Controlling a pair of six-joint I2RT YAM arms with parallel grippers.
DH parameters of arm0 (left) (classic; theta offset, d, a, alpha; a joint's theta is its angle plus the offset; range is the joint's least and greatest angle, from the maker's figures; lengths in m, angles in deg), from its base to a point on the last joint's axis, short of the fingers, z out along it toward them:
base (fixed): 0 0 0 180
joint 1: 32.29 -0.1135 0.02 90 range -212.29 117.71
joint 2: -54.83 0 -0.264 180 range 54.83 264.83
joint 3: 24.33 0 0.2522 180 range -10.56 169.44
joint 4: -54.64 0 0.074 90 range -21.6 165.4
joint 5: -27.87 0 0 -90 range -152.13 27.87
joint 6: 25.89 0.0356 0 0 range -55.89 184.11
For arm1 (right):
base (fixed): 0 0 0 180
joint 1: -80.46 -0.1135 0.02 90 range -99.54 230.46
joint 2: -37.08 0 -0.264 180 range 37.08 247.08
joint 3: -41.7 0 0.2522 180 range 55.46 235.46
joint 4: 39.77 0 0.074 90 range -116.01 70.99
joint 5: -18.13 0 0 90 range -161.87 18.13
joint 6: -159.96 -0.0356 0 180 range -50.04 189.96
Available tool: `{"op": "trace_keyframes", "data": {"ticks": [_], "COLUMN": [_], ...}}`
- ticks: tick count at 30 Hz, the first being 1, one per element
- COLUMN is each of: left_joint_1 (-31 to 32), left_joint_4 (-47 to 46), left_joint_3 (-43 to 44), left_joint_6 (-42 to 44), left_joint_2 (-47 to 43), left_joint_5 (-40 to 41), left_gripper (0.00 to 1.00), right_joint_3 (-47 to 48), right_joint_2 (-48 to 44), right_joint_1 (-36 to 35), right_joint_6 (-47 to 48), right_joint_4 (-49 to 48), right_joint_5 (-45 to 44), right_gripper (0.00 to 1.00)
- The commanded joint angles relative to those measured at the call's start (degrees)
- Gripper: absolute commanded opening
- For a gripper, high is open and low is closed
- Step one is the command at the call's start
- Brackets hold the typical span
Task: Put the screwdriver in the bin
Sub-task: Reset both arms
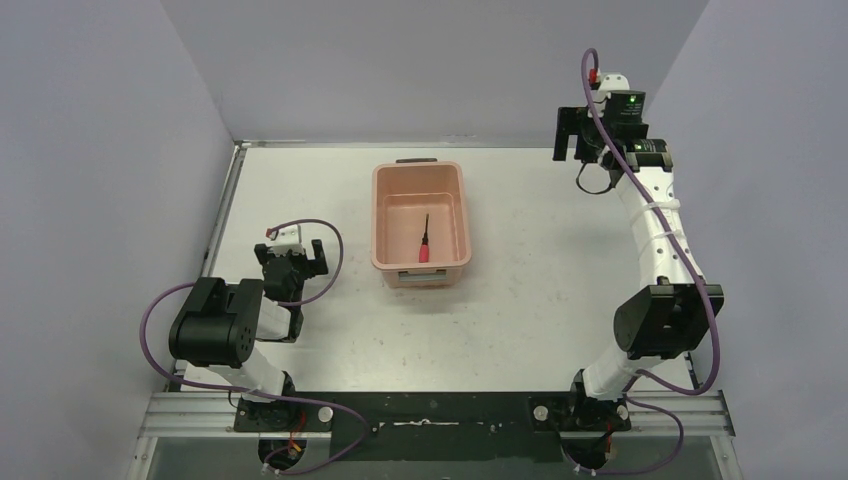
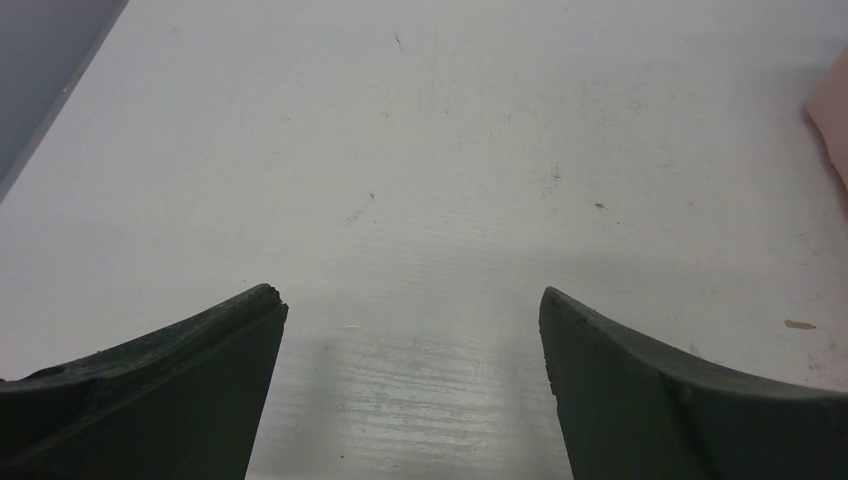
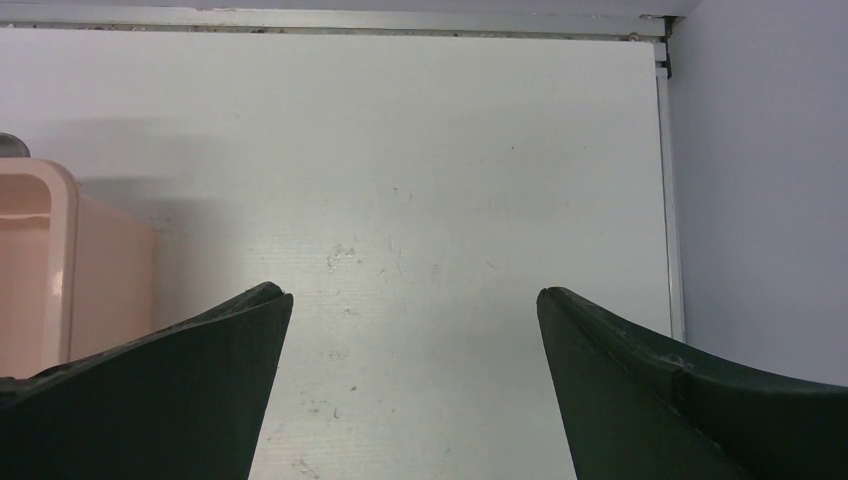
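Top external: we see screwdriver inside bin; left gripper and right gripper spread, empty. Only risk we judge: an arm sweep knocking bin.

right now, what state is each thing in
bin: upright on the table, holding the screwdriver
screwdriver: lying flat inside the bin, red handle at the near end
left jaws: open, empty, beside the bin
right jaws: open, empty, by the far right corner
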Motion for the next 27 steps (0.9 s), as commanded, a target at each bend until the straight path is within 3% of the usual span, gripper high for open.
{"op": "trace_keyframes", "data": {"ticks": [1, 27], "left_joint_1": [0.10, 0.02], "left_joint_4": [-1.75, -1.75], "left_joint_3": [1.25, 1.25], "left_joint_6": [0.48, 0.48], "left_joint_2": [-0.23, -0.26], "left_joint_5": [0.02, 0.02], "left_gripper": [0.97, 0.97], "right_joint_3": [-0.52, -2.25], "right_joint_2": [-3.02, -4.84], "right_joint_1": [0.15, 0.15], "right_joint_6": [0.38, 0.53], "right_joint_4": [-3.44, -4.43], "right_joint_5": [0.96, -0.15], "right_gripper": [1.00, 1.00]}}
